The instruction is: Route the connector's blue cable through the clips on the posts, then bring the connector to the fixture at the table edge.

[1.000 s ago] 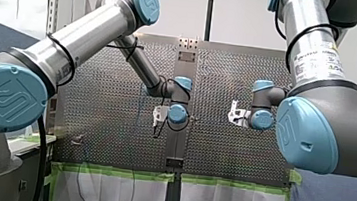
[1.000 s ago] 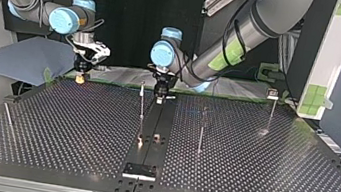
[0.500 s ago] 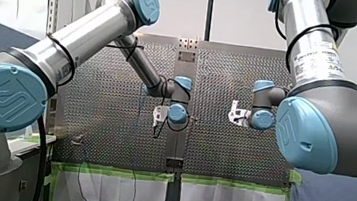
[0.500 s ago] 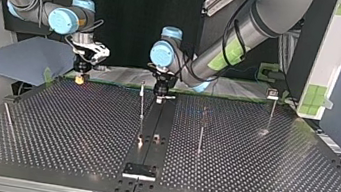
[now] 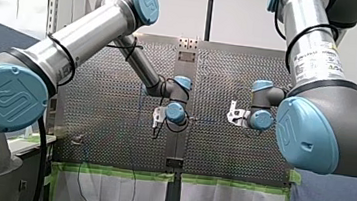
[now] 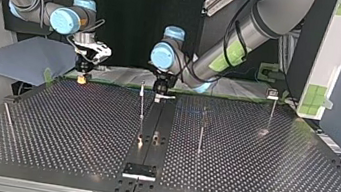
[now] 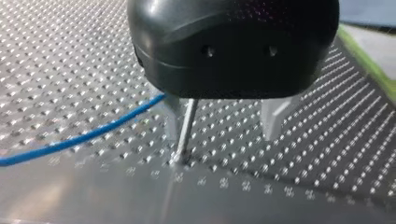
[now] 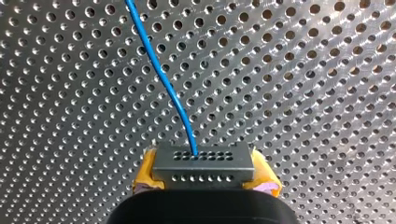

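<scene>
— Perforated table (image 6: 78, 123) under both arms; any writing to read?
— Only a label (image 5: 316, 59) on my right arm (image 5: 314, 125), too small to read; my left gripper (image 6: 160, 90) has edged slightly toward the top view's right since a second ago.
— And the connector (image 8: 204, 163)?
— Clamped between my right gripper's (image 8: 205, 182) yellow pads (image 8: 145, 179); its blue cable (image 8: 161, 79) runs ahead over the holes; my left gripper's metal fingers (image 7: 172, 123) stand apart, holding nothing, astride a post (image 7: 187, 121); the cable passes just beside one finger.

A thin post (image 7: 186, 128) stands between the spread fingers (image 7: 273, 116) of my left end effector (image 7: 222, 134). The blue cable (image 7: 84, 137) crosses at nine o'clock. The table (image 7: 322, 154) lies open toward three o'clock.
</scene>
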Tool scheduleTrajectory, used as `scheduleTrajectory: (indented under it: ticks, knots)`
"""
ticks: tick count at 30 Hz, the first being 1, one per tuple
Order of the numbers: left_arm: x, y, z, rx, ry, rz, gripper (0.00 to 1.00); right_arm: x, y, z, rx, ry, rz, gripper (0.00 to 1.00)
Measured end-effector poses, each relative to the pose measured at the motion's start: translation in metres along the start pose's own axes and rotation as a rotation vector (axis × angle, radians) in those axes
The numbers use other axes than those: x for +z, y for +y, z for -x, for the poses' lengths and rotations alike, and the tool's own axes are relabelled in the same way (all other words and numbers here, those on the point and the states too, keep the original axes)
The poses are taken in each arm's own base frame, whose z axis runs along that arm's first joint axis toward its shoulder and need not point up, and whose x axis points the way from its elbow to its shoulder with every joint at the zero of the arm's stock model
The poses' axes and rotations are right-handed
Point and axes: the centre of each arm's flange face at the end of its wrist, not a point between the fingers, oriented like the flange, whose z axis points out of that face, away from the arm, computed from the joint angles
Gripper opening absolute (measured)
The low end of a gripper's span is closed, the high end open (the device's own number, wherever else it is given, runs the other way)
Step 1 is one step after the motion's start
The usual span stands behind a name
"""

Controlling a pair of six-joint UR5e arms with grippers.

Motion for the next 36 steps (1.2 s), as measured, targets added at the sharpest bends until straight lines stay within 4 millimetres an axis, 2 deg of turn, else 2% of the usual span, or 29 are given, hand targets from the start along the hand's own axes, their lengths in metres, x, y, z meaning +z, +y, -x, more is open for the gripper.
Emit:
scheduleTrajectory:
  ticks: [4,13,24,33,36]
  knots:
    - [-0.006,-0.006,0.005,0.025,0.018,-0.035,1.00,0.000,-0.001,0.000,0.000,-0.001,-0.001,0.00]
    - [-0.030,-0.019,0.033,0.044,0.038,-0.087,1.00,0.000,-0.001,0.000,0.000,-0.001,-0.002,0.00]
    - [-0.057,-0.028,0.019,0.084,0.096,-0.095,1.00,-0.002,-0.004,0.002,0.000,-0.011,-0.007,0.00]
    - [-0.081,-0.031,0.034,0.081,0.077,-0.105,1.00,-0.003,-0.007,0.003,-0.001,-0.015,-0.012,0.00]
    - [-0.089,-0.033,0.032,0.085,0.082,-0.113,1.00,-0.003,-0.008,0.003,-0.001,-0.016,-0.012,0.00]
